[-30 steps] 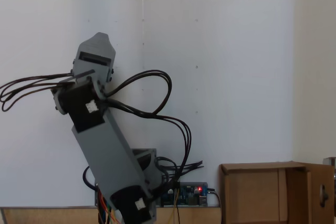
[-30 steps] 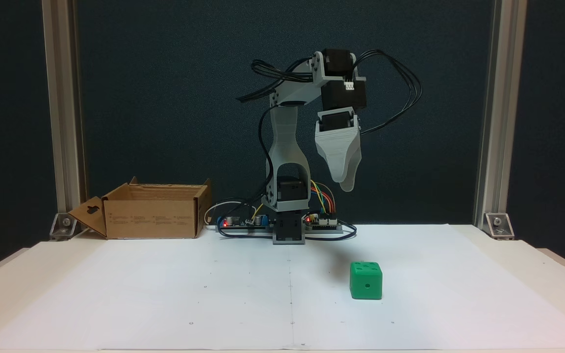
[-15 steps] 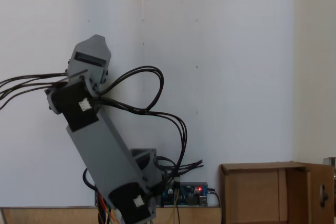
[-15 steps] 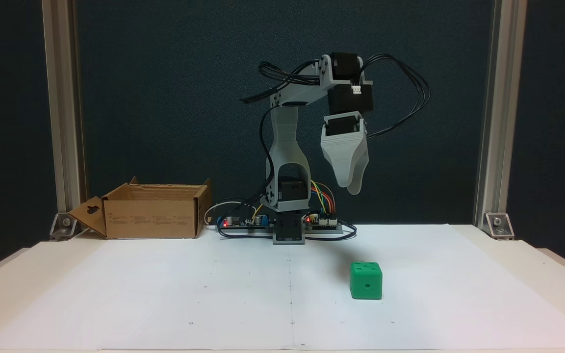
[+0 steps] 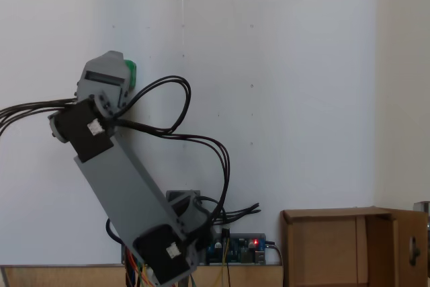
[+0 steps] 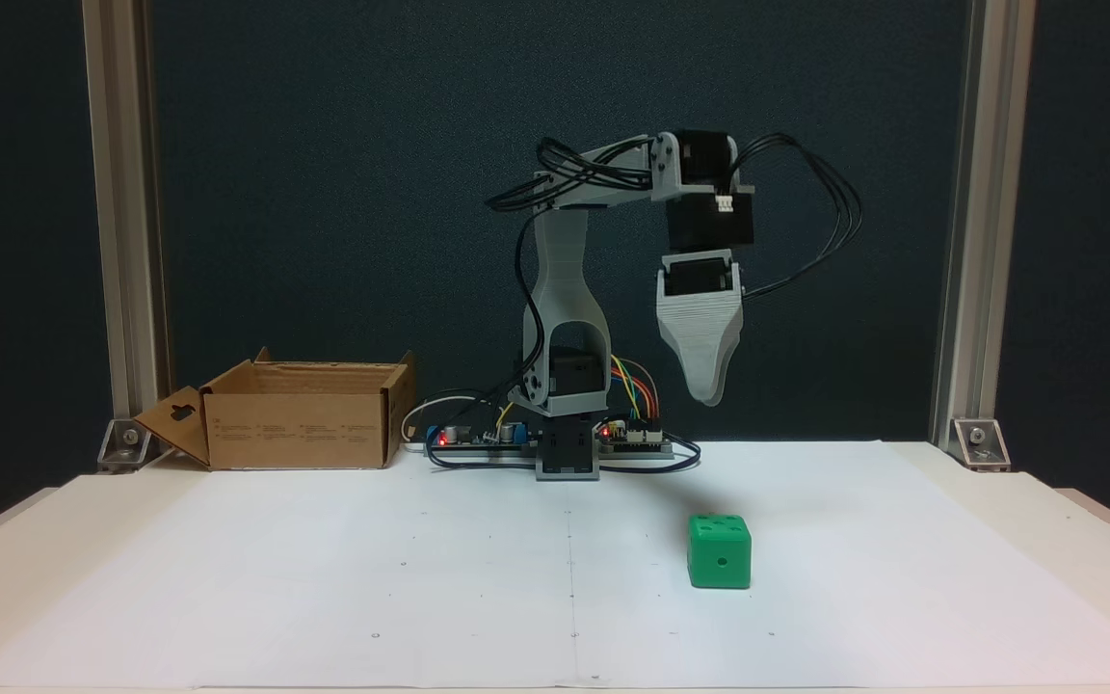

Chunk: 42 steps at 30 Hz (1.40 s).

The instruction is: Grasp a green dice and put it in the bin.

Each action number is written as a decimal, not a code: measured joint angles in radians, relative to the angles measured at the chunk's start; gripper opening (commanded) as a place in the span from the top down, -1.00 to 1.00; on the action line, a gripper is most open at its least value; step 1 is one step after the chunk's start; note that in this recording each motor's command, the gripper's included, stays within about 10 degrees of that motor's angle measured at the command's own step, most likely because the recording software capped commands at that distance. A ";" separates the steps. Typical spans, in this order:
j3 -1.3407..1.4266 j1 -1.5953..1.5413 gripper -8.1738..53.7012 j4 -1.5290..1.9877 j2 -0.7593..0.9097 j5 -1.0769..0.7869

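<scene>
The green dice [image 6: 720, 551] sits on the table's white sheet [image 6: 324, 578], toward the front and right of centre. The gripper [image 6: 709, 393] hangs above it, slightly behind (one tip visible, so I cannot tell its opening). The bin [image 6: 300, 429] stands at the back-left corner.

On the table [image 6: 227, 598], the green dice [image 6: 720, 551] lies well right of the bin [image 6: 300, 414].

Grey printed arm [image 6: 565, 289] links with black servo blocks, looping black cables [image 6: 825, 222], rainbow wires at the base, and a pale, ridged, tapering gripper [image 6: 709, 395].
</scene>
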 measured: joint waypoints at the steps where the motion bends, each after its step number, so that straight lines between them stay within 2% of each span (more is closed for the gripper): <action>1: 0.011 0.000 -0.63 0.000 -0.003 -0.003; 24: 0.021 0.017 -0.63 -0.067 -0.067 -0.008; 42: 0.023 0.034 -0.60 -0.087 -0.069 -0.140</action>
